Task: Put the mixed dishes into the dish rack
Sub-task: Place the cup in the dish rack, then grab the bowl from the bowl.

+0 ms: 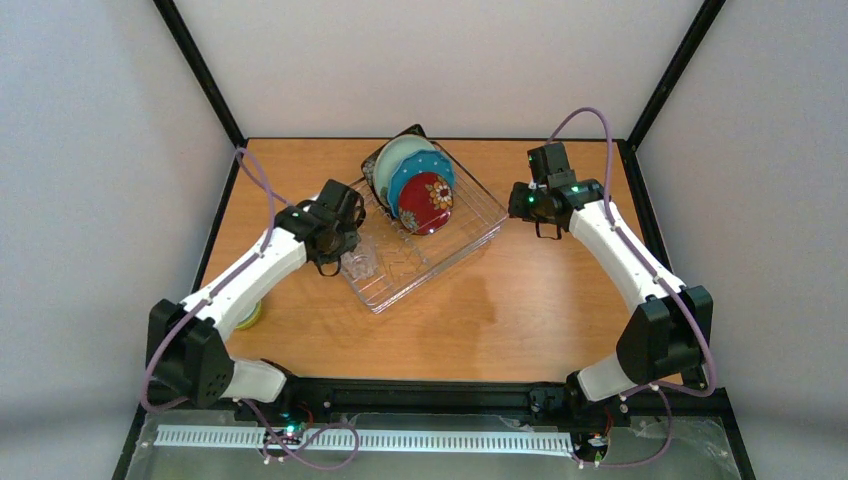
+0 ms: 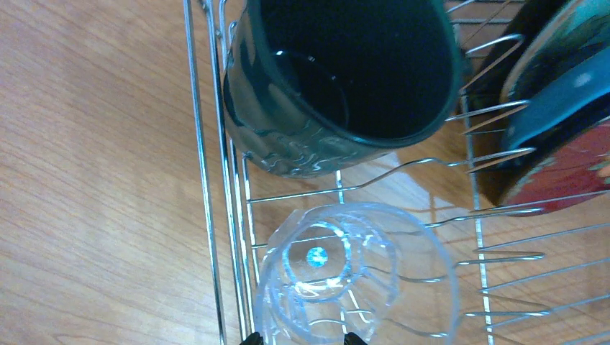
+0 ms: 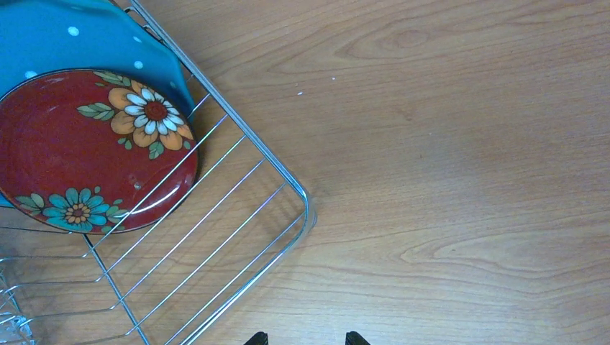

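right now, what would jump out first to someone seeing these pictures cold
The row of plates standing upright at the far end of the dish rack catches the eye first, with the small red floral plate in front and the blue dotted plate right behind it. Next come the dark green mug and the clear glass cup, side by side along the rack's edge nearest the left arm, just below the left gripper.

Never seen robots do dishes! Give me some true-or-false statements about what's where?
1. The small red floral plate stands in the silvery wire dish rack. True.
2. The dark green mug sits on the wooden table outside the rack. False: it rests inside the rack.
3. The clear glass cup is inside the rack. True.
4. The jaws of the right arm grip a plate. False: they are open and empty above the table.
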Robot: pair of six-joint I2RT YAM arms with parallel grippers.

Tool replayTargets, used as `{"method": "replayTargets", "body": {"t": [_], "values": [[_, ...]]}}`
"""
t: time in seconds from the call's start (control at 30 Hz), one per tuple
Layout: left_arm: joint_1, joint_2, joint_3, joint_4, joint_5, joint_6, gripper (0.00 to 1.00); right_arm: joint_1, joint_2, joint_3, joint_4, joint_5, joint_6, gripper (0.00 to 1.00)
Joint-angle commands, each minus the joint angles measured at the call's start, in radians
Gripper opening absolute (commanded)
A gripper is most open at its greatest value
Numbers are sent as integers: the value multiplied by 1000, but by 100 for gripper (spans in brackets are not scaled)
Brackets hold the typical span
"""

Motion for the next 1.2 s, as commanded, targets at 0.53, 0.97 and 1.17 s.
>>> {"method": "replayTargets", "body": {"t": [0.53,0.97,1.17], "values": [[8,-197,205,-226,-108,-21,61,-10,18,62,4,-5,14,62],[236,-327,7,-237,-110,-72,61,-6,26,68,25,-56,12,62],[397,-327,-42,-208,-77,14,61,-2,26,71,26,-67,5,63]]}}
